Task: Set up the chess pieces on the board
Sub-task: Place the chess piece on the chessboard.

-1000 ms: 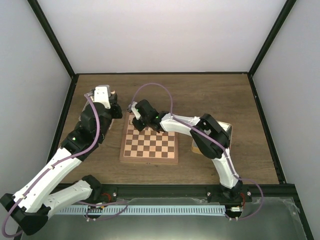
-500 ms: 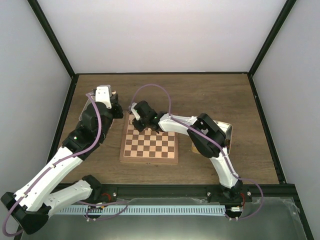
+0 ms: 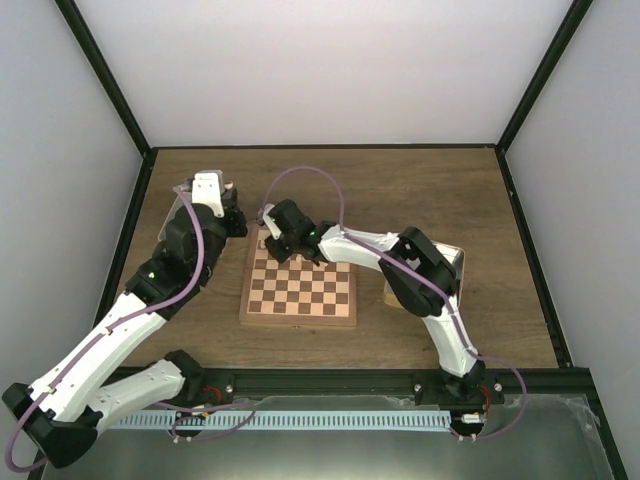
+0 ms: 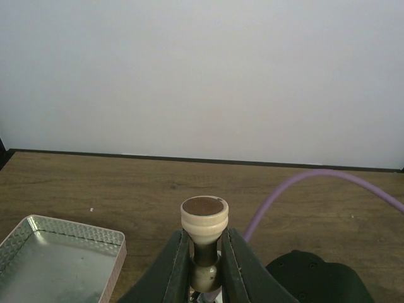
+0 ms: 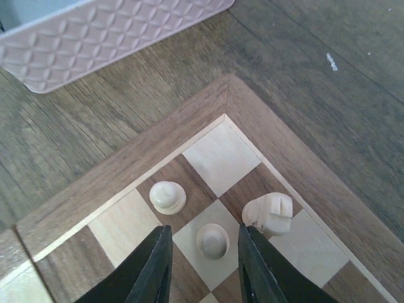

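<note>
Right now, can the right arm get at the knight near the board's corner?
Probably yes. The knight stands uncovered just outside the open right gripper, which straddles a pawn; it would need to lift and shift sideways first.

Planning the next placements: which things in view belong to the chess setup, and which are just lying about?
Job: the board; three chess pieces near its corner; another piece held in the left gripper; right gripper open around one.
Lying about: embossed tray beside the board; purple cable, the arm's own.
</note>
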Robot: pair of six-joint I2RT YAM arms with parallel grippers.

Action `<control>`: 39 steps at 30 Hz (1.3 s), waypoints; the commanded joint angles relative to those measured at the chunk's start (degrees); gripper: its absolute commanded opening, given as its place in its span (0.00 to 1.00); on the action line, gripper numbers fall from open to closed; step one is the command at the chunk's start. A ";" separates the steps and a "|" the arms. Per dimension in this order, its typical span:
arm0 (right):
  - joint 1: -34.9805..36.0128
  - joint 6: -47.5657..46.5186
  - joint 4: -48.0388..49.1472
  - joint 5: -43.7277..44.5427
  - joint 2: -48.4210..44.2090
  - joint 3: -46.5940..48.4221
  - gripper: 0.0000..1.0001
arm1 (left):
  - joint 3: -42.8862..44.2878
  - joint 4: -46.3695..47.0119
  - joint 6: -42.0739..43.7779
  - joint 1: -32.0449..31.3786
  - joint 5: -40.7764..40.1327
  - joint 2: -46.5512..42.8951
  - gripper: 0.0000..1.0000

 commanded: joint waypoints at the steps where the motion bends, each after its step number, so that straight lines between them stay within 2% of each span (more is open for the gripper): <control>1: 0.20 0.98 -0.98 -1.13 -4.56 1.58 0.32 | -0.08 1.52 -0.51 0.03 0.44 0.00 0.10; 4: 0.21 2.23 -1.48 -1.64 -6.46 1.11 0.34 | -0.12 1.37 -0.64 0.03 0.90 -0.10 0.10; 7: -0.14 4.19 -1.47 -4.60 -10.34 -0.80 0.45 | -0.43 1.51 -0.61 0.01 1.94 -0.06 0.10; 13: -3.97 13.49 4.37 -13.72 -23.28 -13.22 0.53 | -2.05 2.57 1.21 0.10 9.29 0.57 0.11; 15: -6.00 17.33 6.36 -17.06 -28.11 -18.65 0.54 | -2.86 3.03 2.24 0.07 13.45 1.40 0.11; 19: -9.58 23.59 7.93 -22.58 -37.24 -25.62 0.59 | -3.82 3.96 5.00 0.12 27.01 3.73 0.11; 24: -13.42 31.45 9.80 -27.84 -47.93 -30.54 0.60 | -4.07 4.91 9.27 0.12 42.33 6.57 0.11; 28: -13.76 34.81 13.59 -30.59 -55.49 -33.72 0.60 | -2.11 3.13 12.64 0.12 53.72 8.80 0.11; 31: -13.76 35.88 14.18 -33.04 -58.08 -34.20 0.60 | -1.18 1.81 14.64 0.04 59.33 9.55 0.11; 39: -13.76 33.77 4.64 -37.84 -56.13 -30.91 0.59 | 0.42 -2.35 19.42 0.09 59.96 9.91 0.11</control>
